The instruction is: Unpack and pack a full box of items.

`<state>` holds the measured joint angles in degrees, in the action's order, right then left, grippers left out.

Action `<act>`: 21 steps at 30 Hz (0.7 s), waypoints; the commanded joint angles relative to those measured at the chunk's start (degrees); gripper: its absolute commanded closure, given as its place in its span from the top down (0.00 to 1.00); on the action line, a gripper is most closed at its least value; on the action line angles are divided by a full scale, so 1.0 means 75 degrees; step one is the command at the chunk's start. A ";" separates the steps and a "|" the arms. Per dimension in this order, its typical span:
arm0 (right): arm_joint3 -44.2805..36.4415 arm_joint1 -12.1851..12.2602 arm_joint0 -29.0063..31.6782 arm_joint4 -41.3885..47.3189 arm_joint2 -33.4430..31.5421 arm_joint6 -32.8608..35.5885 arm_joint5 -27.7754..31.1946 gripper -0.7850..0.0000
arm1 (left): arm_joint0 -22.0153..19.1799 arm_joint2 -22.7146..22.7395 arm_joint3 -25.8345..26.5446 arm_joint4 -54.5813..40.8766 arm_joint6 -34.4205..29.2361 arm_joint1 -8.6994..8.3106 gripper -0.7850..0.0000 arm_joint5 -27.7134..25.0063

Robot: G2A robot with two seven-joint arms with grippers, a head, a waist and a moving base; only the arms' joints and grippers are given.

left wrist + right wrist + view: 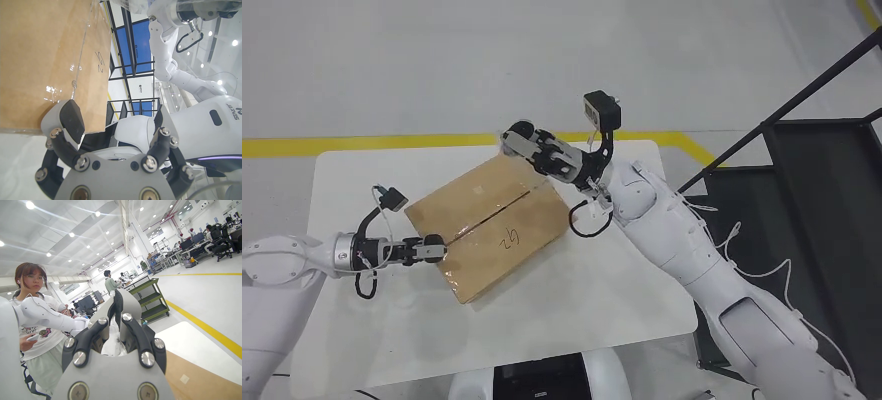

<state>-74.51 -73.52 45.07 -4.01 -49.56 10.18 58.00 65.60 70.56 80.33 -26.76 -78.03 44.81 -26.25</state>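
A closed cardboard box (490,228), taped along its seam and marked with handwriting, lies askew in the middle of the white table (592,290). My left gripper (437,247) is at the middle of the box's left side. In the left wrist view it (115,111) is open, with one pad (71,121) against the box (47,56) edge and the other finger well apart. My right gripper (510,138) hovers at the box's far corner. Seen from the right wrist, it (115,294) is shut, with crumpled clear film (114,340) that looks like tape caught between its fingers, above the box top (198,376).
A black metal frame with steps (812,170) stands just right of the table. A yellow floor line (362,145) runs behind the table's far edge. Bare tabletop lies in front of and to the right of the box. A green cart (151,298) stands farther off.
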 commanded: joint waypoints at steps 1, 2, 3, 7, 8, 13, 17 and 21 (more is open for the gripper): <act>0.0012 -0.0068 -0.0051 0.0045 0.0143 -0.0029 0.0000 0.00 | -0.0026 -0.0025 -0.0022 0.0011 0.0002 0.0005 1.00 -0.0002; 0.0032 -0.0105 -0.0070 0.0073 0.0223 -0.0045 0.0000 0.00 | -0.0036 -0.0042 -0.0032 0.0013 0.0008 0.0010 1.00 -0.0008; 0.0068 -0.0141 -0.0092 0.0079 0.0302 -0.0046 0.0000 0.00 | -0.0046 -0.0059 -0.0040 0.0016 0.0015 0.0014 1.00 -0.0015; 0.0373 -0.0283 -0.0210 -0.0050 0.0542 -0.0114 0.0000 0.00 | -0.0071 -0.0113 -0.0063 -0.0004 0.0009 0.0026 1.00 -0.0009; 0.0504 -0.0321 -0.0234 -0.0099 0.0577 -0.0187 0.0000 0.00 | -0.0078 -0.0118 -0.0073 -0.0001 0.0004 0.0027 1.00 -0.0004; 0.1106 -0.0508 -0.0425 -0.0679 0.0738 -0.0507 0.0000 0.00 | -0.0068 -0.0060 -0.0108 0.0007 0.0005 0.0012 1.00 -0.0005; 0.1518 -0.0667 -0.0541 -0.1092 0.0950 -0.0682 0.0000 0.00 | -0.0016 0.0038 -0.0123 0.0012 -0.0010 -0.0017 1.00 0.0010; 0.1885 -0.0822 -0.0666 -0.1378 0.1128 -0.0862 0.0000 0.00 | 0.0068 0.0170 -0.0107 0.0007 -0.0029 -0.0055 1.00 0.0029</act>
<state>-61.03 -79.41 40.30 -13.94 -41.33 4.23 58.00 65.92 71.56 79.48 -26.62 -78.18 44.47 -26.10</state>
